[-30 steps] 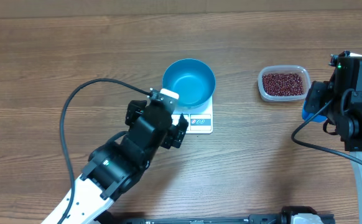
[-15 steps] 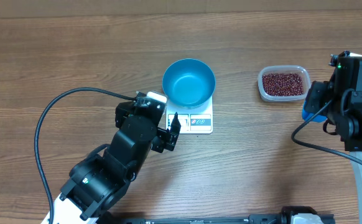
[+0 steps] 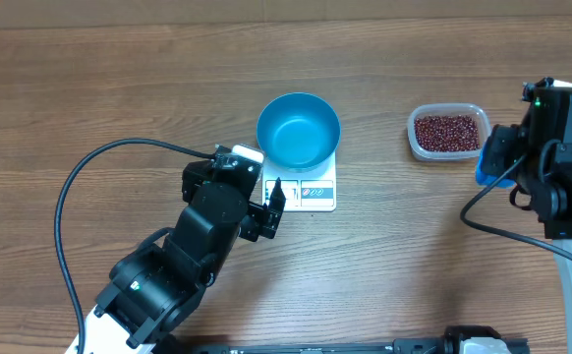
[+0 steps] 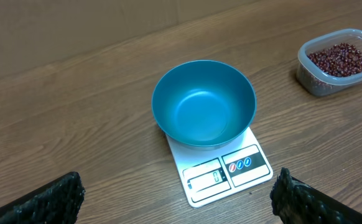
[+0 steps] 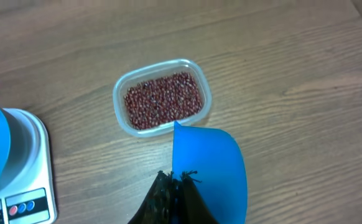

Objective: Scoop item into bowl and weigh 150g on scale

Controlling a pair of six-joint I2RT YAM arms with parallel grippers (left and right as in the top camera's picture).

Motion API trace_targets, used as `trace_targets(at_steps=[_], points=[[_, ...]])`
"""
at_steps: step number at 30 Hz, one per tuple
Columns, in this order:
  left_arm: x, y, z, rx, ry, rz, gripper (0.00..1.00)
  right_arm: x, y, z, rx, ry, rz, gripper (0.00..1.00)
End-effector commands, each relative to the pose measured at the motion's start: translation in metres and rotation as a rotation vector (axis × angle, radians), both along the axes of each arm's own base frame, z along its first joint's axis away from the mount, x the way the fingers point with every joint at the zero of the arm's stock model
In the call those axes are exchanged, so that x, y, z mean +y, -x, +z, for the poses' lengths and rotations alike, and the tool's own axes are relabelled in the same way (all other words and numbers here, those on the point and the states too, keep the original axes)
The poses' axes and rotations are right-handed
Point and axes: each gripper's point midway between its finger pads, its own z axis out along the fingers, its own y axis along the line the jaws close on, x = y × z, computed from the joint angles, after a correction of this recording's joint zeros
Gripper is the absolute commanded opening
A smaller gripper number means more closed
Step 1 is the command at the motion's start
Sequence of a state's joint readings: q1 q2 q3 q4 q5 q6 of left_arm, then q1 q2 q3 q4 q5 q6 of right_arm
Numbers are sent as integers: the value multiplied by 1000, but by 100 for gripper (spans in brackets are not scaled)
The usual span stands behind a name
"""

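From overhead, I find the blue bowl (image 3: pixel 298 131) seated on the white scale (image 3: pixel 314 194) at the middle of the wooden tabletop (image 3: pixel 119 88). The bowl overhangs the rear of the scale; the display panel and buttons along the near edge stay uncovered. A clear plastic tub (image 3: pixel 414 133) stands well to the right of the scale and holds the beans (image 3: pixel 448 132) in a loose dark red-brown layer. The left hand (image 3: pixel 234 177) sits just beside the scale's left front corner, spread wide and holding nothing. The right hand (image 3: pixel 492 162) is at the right edge of the tabletop, near the tub, with a sliver of the blue scoop (image 3: pixel 485 169) showing beneath it.

On the left wrist view, I note both black fingers (image 4: pixel 50 199) at the bottom corners of the frame, far apart, with bare tabletop and the scale's front edge between them. The bowl is empty, its interior bright blue throughout. I cannot read the display. The tub of beans appears at the upper right.

On the right wrist view, the hand is closed tight at the base of the scoop. The scoop's cup points forward and its tip overlaps the tub's near rim in the picture; I cannot tell whether they touch. All the beans lie inside the tub. The scale and an edge of the bowl show at the far left.
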State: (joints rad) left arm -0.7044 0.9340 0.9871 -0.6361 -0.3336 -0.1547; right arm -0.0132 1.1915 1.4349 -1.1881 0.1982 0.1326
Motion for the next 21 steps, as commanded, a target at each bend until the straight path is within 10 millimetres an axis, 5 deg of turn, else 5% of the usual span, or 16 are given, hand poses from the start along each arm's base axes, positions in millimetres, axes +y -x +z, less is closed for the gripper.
trace_targets(at_steps=[1, 7, 21], points=[[2, -3, 10, -16, 20, 17, 100, 6, -10, 5, -12, 8, 68, 4], [2, -3, 10, -16, 19, 17, 100, 6, -50, -30, 88, 37, 122, 4], [-1, -6, -6, 32, -22, 17, 100, -20, -119, -46, 116, 243, 151, 4]])
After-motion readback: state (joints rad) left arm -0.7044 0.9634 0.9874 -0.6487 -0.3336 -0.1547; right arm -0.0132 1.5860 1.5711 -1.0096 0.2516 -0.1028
